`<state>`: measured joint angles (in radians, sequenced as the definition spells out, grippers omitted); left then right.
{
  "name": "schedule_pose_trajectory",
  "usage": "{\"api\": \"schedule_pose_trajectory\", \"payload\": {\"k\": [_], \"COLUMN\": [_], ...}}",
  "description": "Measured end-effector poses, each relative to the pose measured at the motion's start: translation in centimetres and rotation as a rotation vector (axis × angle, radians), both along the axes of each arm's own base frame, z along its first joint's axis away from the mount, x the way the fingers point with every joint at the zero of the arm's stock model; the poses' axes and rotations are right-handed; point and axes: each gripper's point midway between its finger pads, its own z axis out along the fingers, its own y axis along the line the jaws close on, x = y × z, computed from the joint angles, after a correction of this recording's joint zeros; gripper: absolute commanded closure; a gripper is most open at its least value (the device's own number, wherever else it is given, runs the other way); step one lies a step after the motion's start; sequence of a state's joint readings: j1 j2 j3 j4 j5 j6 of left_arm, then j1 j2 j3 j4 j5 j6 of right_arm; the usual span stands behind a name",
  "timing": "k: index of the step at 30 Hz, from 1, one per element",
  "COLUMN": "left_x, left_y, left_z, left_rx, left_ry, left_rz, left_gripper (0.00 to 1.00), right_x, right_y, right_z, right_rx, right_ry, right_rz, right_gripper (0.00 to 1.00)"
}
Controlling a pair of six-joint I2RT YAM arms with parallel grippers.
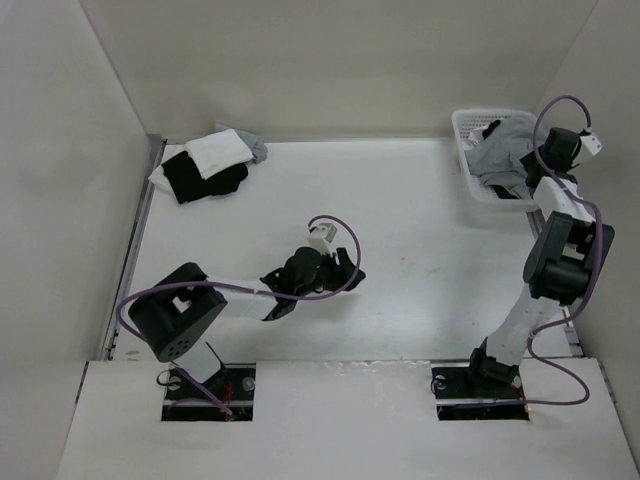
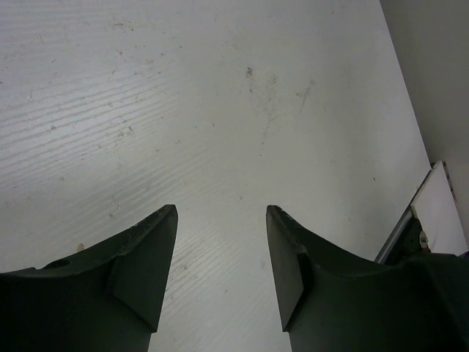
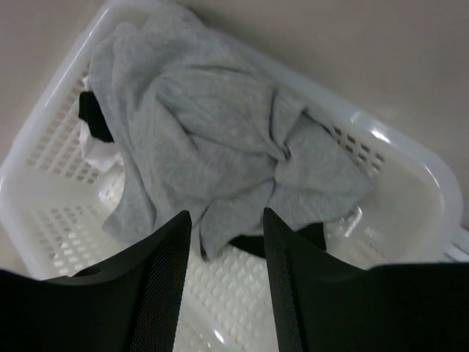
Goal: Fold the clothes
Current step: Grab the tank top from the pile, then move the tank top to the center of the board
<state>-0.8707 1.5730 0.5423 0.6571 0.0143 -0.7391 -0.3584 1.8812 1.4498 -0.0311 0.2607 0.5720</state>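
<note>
Grey knit, the clothes (image 1: 503,143) lie crumpled in the white basket (image 1: 466,160) at the table's far right in the top view, well apart from a black-and-white folded pile (image 1: 208,165) at far left.

From the left wrist, we see the left gripper (image 2: 222,216) spread open over bare table (image 2: 183,88), holding nothing.

From the right wrist, the right gripper (image 3: 226,220) hangs over the heap, jaws apart and empty. We judge a pinch here could snag the black garment (image 3: 95,117) beneath, or catch the basket's mesh and drag it.
</note>
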Motion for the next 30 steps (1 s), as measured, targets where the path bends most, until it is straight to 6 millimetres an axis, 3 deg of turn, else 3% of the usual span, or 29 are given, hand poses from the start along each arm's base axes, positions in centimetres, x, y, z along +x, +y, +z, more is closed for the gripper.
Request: {"api": "schedule_pose_trajectory", "payload": {"k": [5,7,8,9,13,16,19,20,22,23,24,25,27,29,30], "left_x": [0.3,0.3,0.3,0.3,0.8,0.9,0.8,0.9,1.2,1.6,1.8,2.4,3.3,4.1,4.7], "left_y": [0.1,0.0,-0.1,-0.1,0.3,0.2,0.2,0.2,0.4,0.8,1.1,1.8,3.4,5.2,6.6], "left_z": [0.3,0.1,0.0,-0.1,-0.6,-0.5,-0.6,-0.5,-0.5,-0.4,-0.5,-0.5,-0.5,-0.1,0.4], "left_rx": [-0.017,-0.022,-0.025,-0.029,-0.033,-0.042,-0.044,-0.048,-0.051,-0.057,-0.057,-0.062,-0.073,-0.092,-0.112], "left_ry": [0.000,0.007,0.012,0.017,0.039,0.041,0.049,0.048,0.048,0.049,0.051,0.056,0.066,0.074,0.074], "left_rz": [0.001,-0.005,-0.008,-0.009,0.003,0.004,0.000,0.002,0.010,0.025,0.036,0.061,0.111,0.167,0.210], "left_gripper": [0.49,0.49,0.49,0.49,0.49,0.50,0.50,0.51,0.51,0.51,0.51,0.51,0.51,0.51,0.51], "right_x": [3.6,4.6,5.0,5.4,5.9,4.2,2.4,1.3,-1.1,-3.6,-4.8,-7.3,-12.3,-17.8,-19.6], "right_y": [-1.5,-1.7,-1.7,-1.7,-1.1,0.0,2.2,3.8,7.0,10.7,12.6,16.5,22.3,26.5,27.7], "right_z": [-3.0,-4.5,-5.0,-5.5,-5.6,-4.2,1.6,5.4,10.9,16.3,18.9,23.7,31.1,36.5,38.1], "right_rx": [0.024,0.038,0.044,0.056,0.077,0.071,0.048,0.029,0.004,-0.022,-0.033,-0.046,-0.057,-0.041,-0.035], "right_ry": [0.031,0.053,0.059,0.056,0.020,-0.020,-0.127,-0.208,-0.313,-0.428,-0.484,-0.596,-0.798,-0.943,-0.985], "right_rz": [0.013,0.020,0.024,0.027,0.048,0.060,0.091,0.117,0.163,0.224,0.260,0.340,0.486,0.604,0.643], "right_gripper": [0.56,0.73,0.90,1.00,1.00,1.00,1.00,1.00,1.00,1.00,1.00,1.00,1.00,1.00,1.00]}}
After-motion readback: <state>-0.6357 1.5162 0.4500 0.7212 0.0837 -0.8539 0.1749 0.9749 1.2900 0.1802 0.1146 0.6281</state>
